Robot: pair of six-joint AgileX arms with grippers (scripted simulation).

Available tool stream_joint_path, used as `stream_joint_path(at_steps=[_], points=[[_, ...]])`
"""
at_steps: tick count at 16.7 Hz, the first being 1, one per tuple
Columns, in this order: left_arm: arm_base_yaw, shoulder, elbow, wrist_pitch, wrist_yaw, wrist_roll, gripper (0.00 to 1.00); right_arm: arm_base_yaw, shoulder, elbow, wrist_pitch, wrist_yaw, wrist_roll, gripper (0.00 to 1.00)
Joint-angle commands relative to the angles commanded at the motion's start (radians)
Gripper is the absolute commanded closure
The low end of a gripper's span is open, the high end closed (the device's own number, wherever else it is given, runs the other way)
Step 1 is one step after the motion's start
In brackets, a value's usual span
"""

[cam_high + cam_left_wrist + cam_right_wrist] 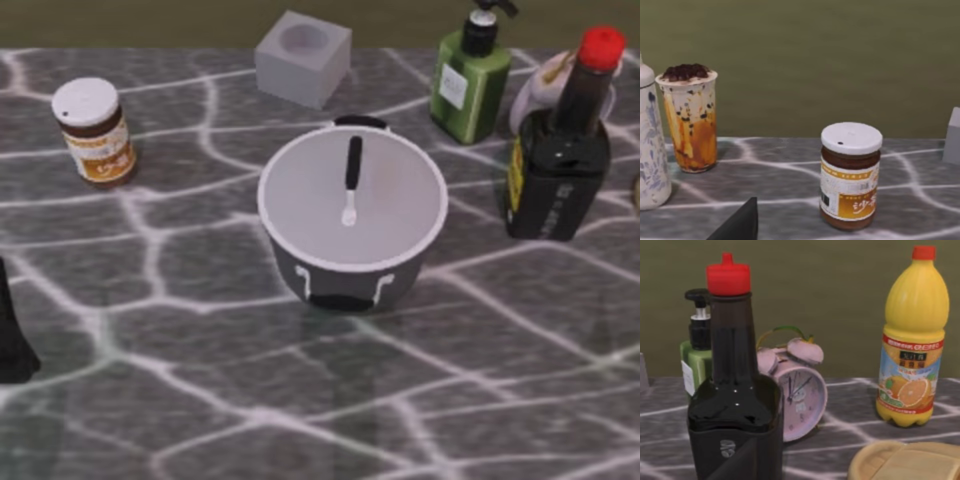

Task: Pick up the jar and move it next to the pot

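2 task things stand apart on a grey, white-veined desk. The jar, small with a white cap, brown contents and an orange-and-white label, stands upright near the far left corner of the desk. The pot, large, dark grey with a white rim, a pale grey lid and a black handle, sits near the middle of the desk, well to the right of the jar.

Along the far edge are a grey cube with a round hollow, a green pump bottle and, toward the far right corner, a tall dark bottle with a red cap. Behind that bottle stands a pink alarm clock, with an orange juice bottle beside it.

The left arm shows only as a dark shape at the desk's left edge; I cannot tell how its pincer stands. The right pincer cannot be seen in the top view, and I cannot tell its state either.

In the left wrist view, a cup of layered drink stands on the desk beyond the jar.
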Motion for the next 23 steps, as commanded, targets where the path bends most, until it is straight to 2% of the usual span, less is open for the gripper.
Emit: stream_joint_path(at_steps=[5,10,15,23], points=[[0.007,0.051,0.056,-0.024,-0.005,0.013,0.00,0.000,0.000,0.000,0.000,0.000,0.000,0.00],[0.021,0.315,0.327,-0.159,-0.008,0.076,0.00,0.000,0.000,0.000,0.000,0.000,0.000,0.00],[0.023,0.743,0.752,-0.388,0.009,0.176,0.00,0.000,0.000,0.000,0.000,0.000,0.000,0.00],[0.011,1.571,1.570,-0.836,0.057,0.363,0.00,0.000,0.000,0.000,0.000,0.000,0.000,0.00]])
